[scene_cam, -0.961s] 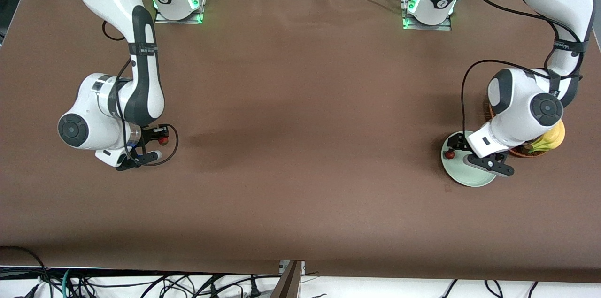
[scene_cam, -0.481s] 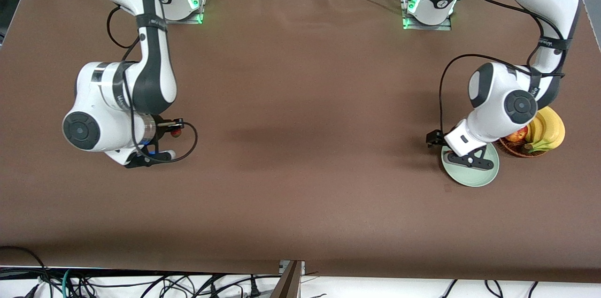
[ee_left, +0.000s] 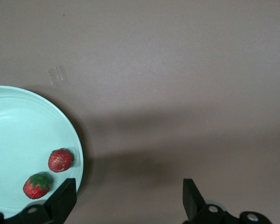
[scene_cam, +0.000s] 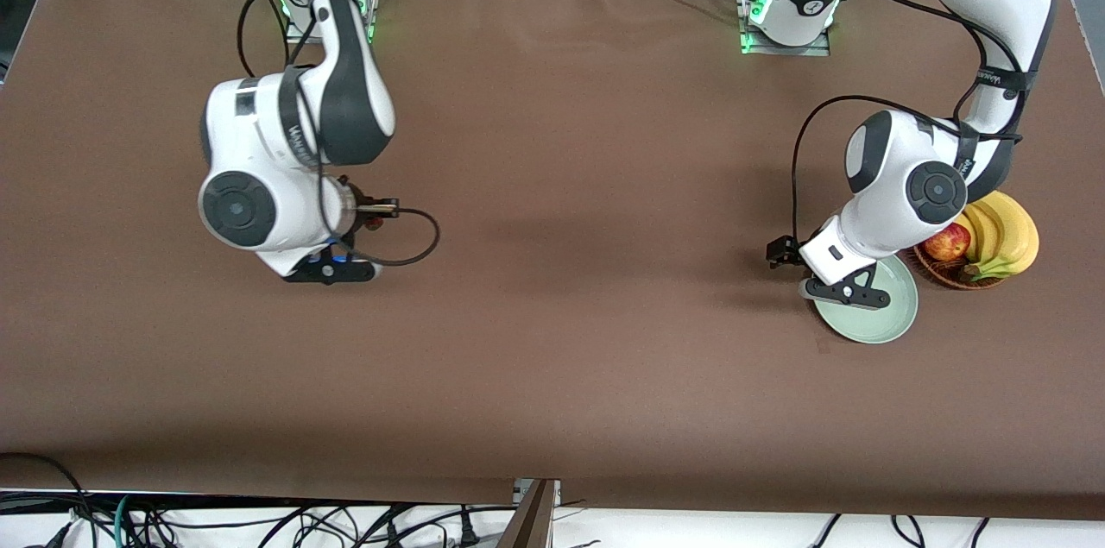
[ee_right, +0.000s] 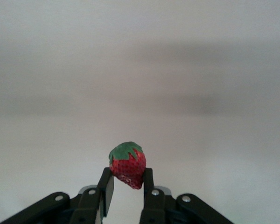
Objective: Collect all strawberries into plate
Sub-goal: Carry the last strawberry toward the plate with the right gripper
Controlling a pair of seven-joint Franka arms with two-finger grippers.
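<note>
Front view: the brown, matte counter (scene_cam: pixel 552 341) carries a round, glossy mint plate (scene_cam: pixel 872 315) at about 4 o'clock. Touching its rim on the side toward the left arm's end of the counter is a wicker basket (scene_cam: pixel 950 272) with an apple (scene_cam: pixel 947 242) and bananas (scene_cam: pixel 1006 233). The left hand (scene_cam: pixel 798 267) hangs over the plate's edge; the arm hides much of the plate. At 9 o'clock the right hand (scene_cam: pixel 367 224) is up over bare counter, mostly hidden under its own wrist, a red speck showing at its tip.

Left wrist view: the plate (ee_left: pixel 18 126) is cut off by the frame; two pitted red strawberries (ee_left: pixel 60 160) lie in it close to the rim, one showing its green cap. The left hand (ee_left: pixel 128 200) is spread wide, holding nothing.

Right wrist view: the right hand (ee_right: pixel 127 186) is clamped on a strawberry (ee_right: pixel 127 164), cap up. The counter below is blurred.
</note>
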